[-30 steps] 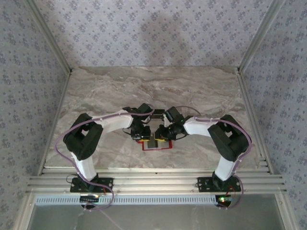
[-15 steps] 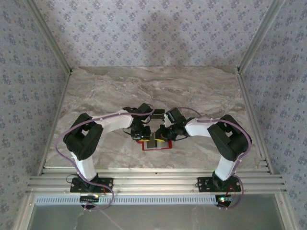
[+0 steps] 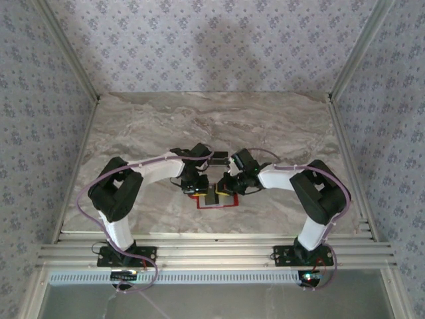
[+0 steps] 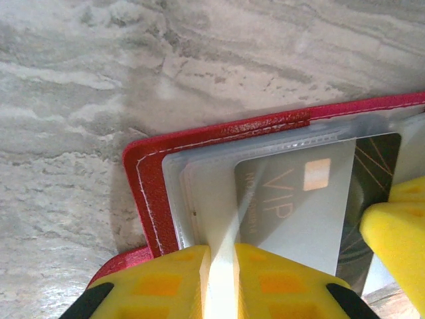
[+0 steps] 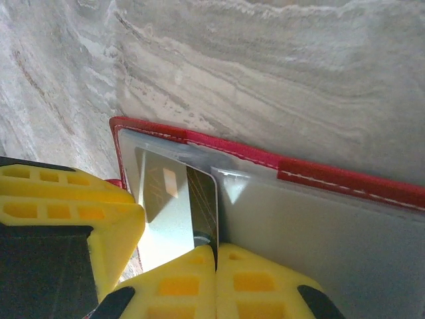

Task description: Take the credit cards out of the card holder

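Clamping down, left end effector holds red card holder, right end effector a silvery credit card.

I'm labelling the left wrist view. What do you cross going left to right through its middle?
Marble table → red card holder → clear pocket → grey VIP card → dark card.

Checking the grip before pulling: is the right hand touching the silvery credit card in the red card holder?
Touching. The right wrist view shows the right hand shut on an edge of the silvery credit card.
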